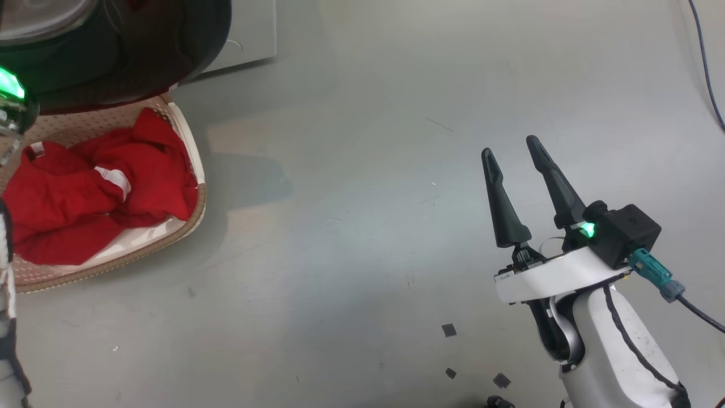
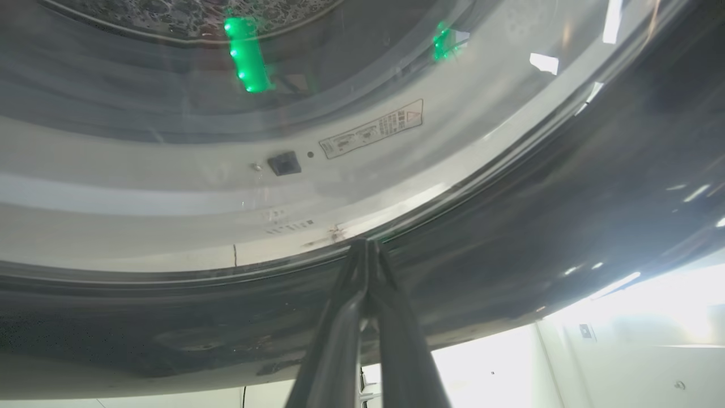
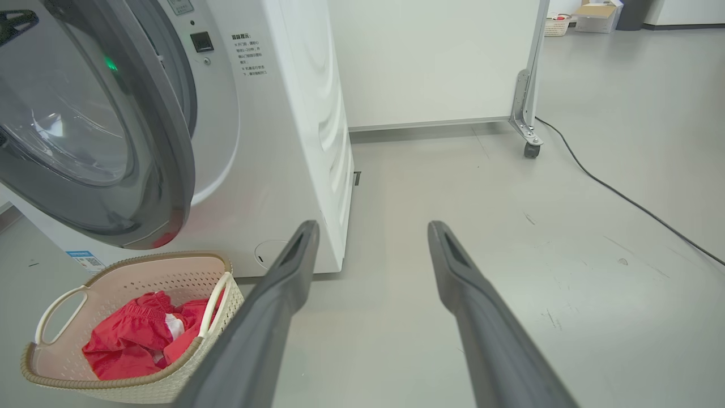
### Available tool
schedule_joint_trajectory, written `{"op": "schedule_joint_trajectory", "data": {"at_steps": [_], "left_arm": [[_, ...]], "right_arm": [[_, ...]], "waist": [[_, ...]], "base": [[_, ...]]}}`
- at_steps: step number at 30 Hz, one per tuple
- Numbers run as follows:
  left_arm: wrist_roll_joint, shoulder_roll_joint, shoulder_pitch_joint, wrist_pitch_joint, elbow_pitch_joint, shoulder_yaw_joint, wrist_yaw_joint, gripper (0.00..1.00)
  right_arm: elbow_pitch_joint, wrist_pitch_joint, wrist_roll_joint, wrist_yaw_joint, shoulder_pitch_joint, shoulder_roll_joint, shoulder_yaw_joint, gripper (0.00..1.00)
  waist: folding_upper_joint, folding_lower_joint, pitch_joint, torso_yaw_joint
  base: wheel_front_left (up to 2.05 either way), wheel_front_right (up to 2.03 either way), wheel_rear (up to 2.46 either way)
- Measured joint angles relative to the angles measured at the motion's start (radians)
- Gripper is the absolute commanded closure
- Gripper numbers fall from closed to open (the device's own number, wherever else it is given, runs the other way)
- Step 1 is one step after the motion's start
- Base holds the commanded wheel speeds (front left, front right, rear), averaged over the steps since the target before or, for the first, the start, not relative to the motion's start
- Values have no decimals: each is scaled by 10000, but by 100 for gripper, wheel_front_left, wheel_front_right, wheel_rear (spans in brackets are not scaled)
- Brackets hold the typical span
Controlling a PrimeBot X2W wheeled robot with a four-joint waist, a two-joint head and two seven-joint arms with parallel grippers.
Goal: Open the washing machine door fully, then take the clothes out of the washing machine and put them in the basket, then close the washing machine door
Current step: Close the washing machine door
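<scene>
Because the left tool [image 2: 367, 249] has its 2 fingers pressed together and meets the washing machine door [image 3: 73, 124] with bare tips on glossy, curved black, the likeliest fault is a slip. The tips could skate along the rim rather than drive the door, which would then stop short of latching. The door stands partly open and its low edge hangs just above the basket [image 1: 199, 204]. A swing might therefore brush the brown rim or a handle and shove the basket aside; from the right wrist view I cannot tell whether there is room to pass. The right tool [image 1: 510, 145], fingers spread wide and holding nothing, hovers over bare floor [image 1: 362, 238] well to the right, out of the door's way.

The clothes [image 1: 85, 198] lie heaped inside the basket, bright red with white trim patches, rumpled and soft, filling most of it. The basket sits on the floor at the left, just in front of the washing machine [image 3: 294, 113].
</scene>
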Motion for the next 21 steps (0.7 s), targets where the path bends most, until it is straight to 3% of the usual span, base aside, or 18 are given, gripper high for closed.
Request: {"op": "schedule_joint_trajectory", "data": {"at_steps": [9,13,14,15,16,17,18,21], "left_arm": [[-602,-803,1866,-4,238,303,-268,100],[-635,-888,2501,-71,226,516,-322,100],[-631,-905,2726,-75,226,525,-324,90],[-631,-949,2952,-75,219,535,-324,67],[-633,-1037,3160,-75,198,558,-324,44],[-639,-1137,3362,-54,157,560,-324,9],[-660,-1235,3568,-4,102,548,-324,0],[-744,-1519,4130,15,-155,685,-326,0]], "right_arm": [[186,0,-127,-81,22,4,-247,0],[251,0,-203,-81,65,4,-251,0],[286,0,-242,-81,94,6,-268,0],[318,0,-270,-79,125,6,-301,0],[343,0,-307,-79,150,0,-328,0],[372,0,-328,-73,183,0,-341,0],[407,0,-351,-71,237,2,-353,0],[512,0,-389,-67,435,4,-399,0]], "waist": [[0,0,-458,504],[0,0,-667,693],[0,0,-738,756],[0,0,-811,825],[0,0,-881,896],[0,0,-952,965],[0,0,-1030,1034],[0,0,-1267,1240]], "base": [[0,0,0],[0,0,0],[0,0,0],[0,0,0],[0,0,0],[0,0,0],[0,0,0],[0,0,0]]}}
